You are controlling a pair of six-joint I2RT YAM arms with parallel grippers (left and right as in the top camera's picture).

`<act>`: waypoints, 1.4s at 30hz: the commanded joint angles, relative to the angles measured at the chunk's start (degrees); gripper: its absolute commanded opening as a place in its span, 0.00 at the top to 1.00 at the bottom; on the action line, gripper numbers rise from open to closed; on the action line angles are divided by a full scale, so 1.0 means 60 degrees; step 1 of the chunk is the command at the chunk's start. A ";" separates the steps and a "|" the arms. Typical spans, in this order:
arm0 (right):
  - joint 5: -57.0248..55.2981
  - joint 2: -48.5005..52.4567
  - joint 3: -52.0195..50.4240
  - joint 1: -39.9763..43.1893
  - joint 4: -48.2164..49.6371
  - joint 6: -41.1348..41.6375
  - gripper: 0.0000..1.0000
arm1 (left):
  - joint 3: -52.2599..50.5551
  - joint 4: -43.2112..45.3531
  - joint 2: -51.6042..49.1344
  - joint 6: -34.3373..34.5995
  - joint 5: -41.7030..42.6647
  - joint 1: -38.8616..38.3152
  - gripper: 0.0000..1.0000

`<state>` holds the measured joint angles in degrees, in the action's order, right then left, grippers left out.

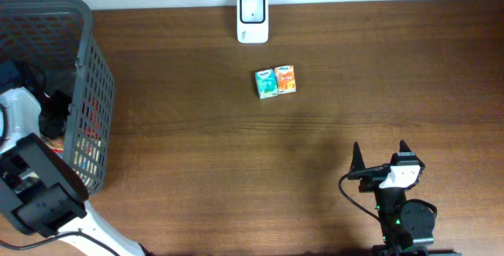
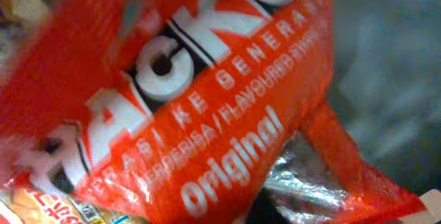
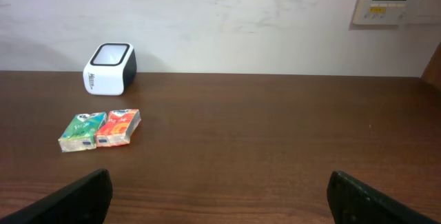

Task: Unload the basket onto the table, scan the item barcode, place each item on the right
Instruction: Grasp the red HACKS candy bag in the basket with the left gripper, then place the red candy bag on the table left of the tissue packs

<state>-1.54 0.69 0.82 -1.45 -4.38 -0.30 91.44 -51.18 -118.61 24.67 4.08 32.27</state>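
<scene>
Left gripper's down in the basket against the red Hacks bag (image 2: 207, 93) for scanning, grip unclear; right gripper's (image 1: 380, 147) waiting open, empty.

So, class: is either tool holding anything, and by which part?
Right tool: open, holding nothing. Left tool: down in the basket, against a red snack bag; whether it grips, or where, cannot be told.

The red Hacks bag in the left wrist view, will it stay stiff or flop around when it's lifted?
Probably floppy: the red bag is thin film, creased and bulging unevenly. Likely light for its size, being a soft pouch. Its glossy surface and silvery foil edge could make it slippery in a pinch.
</scene>
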 commanded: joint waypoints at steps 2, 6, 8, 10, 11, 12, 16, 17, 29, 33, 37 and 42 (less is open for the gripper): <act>-0.0106 -0.0055 -0.0084 0.0058 -0.0022 -0.0058 0.02 | 0.0368 -0.0393 -0.0317 0.0018 0.0237 0.0055 1.00; -0.0106 -0.0055 -0.0084 0.0058 -0.0022 -0.0058 0.02 | 0.2459 -0.1275 0.0481 0.0022 0.2262 0.0051 1.00; -0.0106 -0.0055 -0.0084 0.0058 -0.0022 -0.0058 0.02 | 0.3592 -0.1537 0.1231 0.0015 0.2681 0.0051 1.00; -0.0106 -0.0055 -0.0084 0.0058 -0.0022 -0.0058 0.02 | 0.4444 -0.1526 0.2102 -0.0157 0.2634 0.0051 1.00; -0.0106 -0.0055 -0.0084 0.0058 -0.0022 -0.0058 0.02 | 0.4710 -0.1523 0.2557 -0.0157 0.2612 0.0051 1.00; -0.0106 -0.0055 -0.0084 0.0058 -0.0022 -0.0058 0.02 | 0.4849 -0.1526 0.2947 -0.0153 0.2616 0.0051 1.00; -0.0106 -0.0055 -0.0084 0.0058 -0.0022 -0.0058 0.02 | 0.4914 -0.1534 0.4994 -0.0157 0.3381 -0.0561 1.00; -0.0106 -0.0055 -0.0084 0.0058 -0.0022 -0.0058 0.01 | 0.4914 -0.1552 0.5195 -0.0168 0.3439 -0.0849 1.00; -0.0106 -0.0055 -0.0084 0.0058 -0.0022 -0.0058 0.02 | 0.4892 -0.2524 0.2146 -0.4160 0.1271 -0.7428 1.00; -0.0106 -0.0055 -0.0084 0.0058 -0.0022 -0.0058 0.02 | 0.4892 -0.2728 -0.0007 -0.4164 0.1158 -0.7985 1.00; -0.0106 -0.0055 -0.0084 0.0058 -0.0018 -0.0058 0.02 | 0.4892 -0.2499 -0.1774 -0.4164 0.0816 -0.8098 1.00; -0.0106 -0.0055 -0.0084 0.0058 -0.0022 -0.0058 0.02 | 0.4892 -0.2055 -0.2739 -0.4160 0.0852 -0.8127 0.61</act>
<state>-1.54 0.69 0.84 -1.45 -4.38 -0.25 120.49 -64.45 -134.06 0.40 9.37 -16.27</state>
